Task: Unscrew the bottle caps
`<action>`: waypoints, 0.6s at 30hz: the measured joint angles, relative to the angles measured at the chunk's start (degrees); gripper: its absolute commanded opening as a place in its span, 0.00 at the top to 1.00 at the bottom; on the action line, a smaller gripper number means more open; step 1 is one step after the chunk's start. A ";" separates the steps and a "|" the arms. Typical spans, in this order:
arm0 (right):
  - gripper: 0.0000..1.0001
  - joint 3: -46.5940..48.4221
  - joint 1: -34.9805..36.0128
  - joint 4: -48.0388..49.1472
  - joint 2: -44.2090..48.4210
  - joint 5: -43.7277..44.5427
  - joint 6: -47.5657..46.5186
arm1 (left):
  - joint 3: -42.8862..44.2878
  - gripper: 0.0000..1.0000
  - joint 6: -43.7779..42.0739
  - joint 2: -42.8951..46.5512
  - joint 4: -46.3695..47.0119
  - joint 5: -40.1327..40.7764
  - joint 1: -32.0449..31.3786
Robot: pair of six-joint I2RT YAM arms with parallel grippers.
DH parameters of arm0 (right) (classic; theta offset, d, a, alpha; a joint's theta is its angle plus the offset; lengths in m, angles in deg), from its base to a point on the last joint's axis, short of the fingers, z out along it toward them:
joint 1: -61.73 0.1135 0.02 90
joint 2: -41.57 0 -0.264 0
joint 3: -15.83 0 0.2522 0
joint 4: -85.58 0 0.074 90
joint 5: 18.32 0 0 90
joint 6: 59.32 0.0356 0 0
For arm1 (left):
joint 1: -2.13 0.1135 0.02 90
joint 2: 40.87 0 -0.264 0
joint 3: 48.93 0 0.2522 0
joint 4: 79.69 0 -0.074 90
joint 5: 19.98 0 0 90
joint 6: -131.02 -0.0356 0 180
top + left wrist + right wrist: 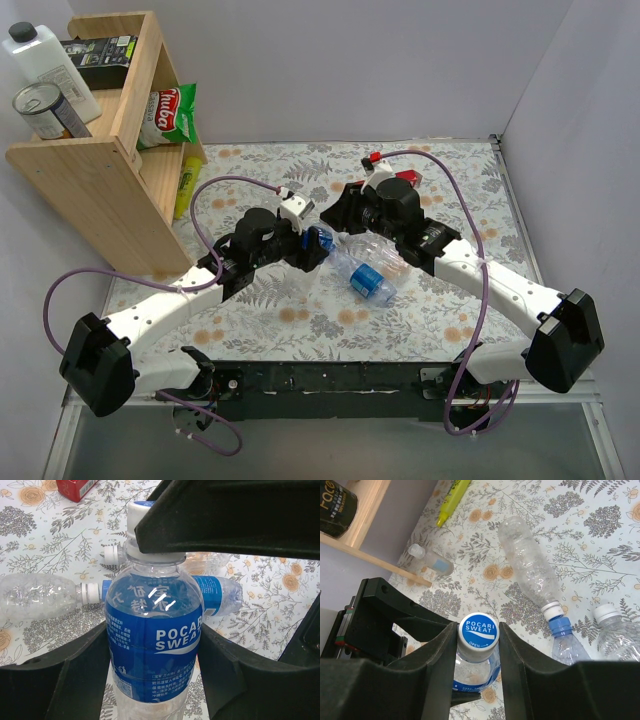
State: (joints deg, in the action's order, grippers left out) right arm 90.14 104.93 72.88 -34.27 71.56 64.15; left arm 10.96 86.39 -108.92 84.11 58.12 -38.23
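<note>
1. Tabletop (450, 170) in a floral print lies under both claws, with loose clear bottles (37, 595) lying on it beyond the left claw (154, 650).
2. Left claw: partly closed, its two fingers press on the blue label of an upright Pocari Sweat bottle (152, 592) held between them.
3. Right claw (477, 626): poised above the left claw and narrowed onto the bottle's cap (478, 631). Both fingers meet the cap's sides with no gap I can see.
4. Risk, as I judge it: if the left claw's hold is soft, the thin bottle may spin with the cap or crumple. If the right claw sits off-centre, its fingers may slip off the cap's rim.
5. Cap: small and round with a white wall. Its blue top carries white "POCARI SWEAT" and "OPEN" lettering. It is seated on the neck, directly between the right claw's fingers.
</note>
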 measured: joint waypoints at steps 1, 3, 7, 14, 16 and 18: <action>0.78 -0.02 0.00 0.04 0.00 -0.02 0.04 | 0.00 0.97 0.00 0.00 -0.02 0.00 0.00; 0.86 -0.48 0.00 0.98 0.07 -0.26 0.17 | 0.00 0.98 0.02 0.00 0.07 0.04 0.00; 0.99 -3.48 -0.83 5.64 0.79 -2.99 0.39 | 0.00 0.98 0.26 0.02 -0.33 -0.48 0.04; 0.99 -5.75 -3.34 11.45 3.74 -12.66 -3.04 | -0.70 0.98 2.73 2.03 2.82 -11.56 3.67; 0.99 -6.10 -4.04 12.92 5.49 -16.20 -4.92 | -0.83 0.98 3.87 2.80 4.81 -17.11 5.09; 0.99 -6.21 -4.81 14.36 7.28 -20.24 -6.82 | -1.07 0.98 5.29 3.17 7.76 -22.40 6.19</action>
State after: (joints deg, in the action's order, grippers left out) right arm 83.94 100.13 87.24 -26.99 51.32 57.33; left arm 9.89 91.68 -105.75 91.87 35.71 -32.05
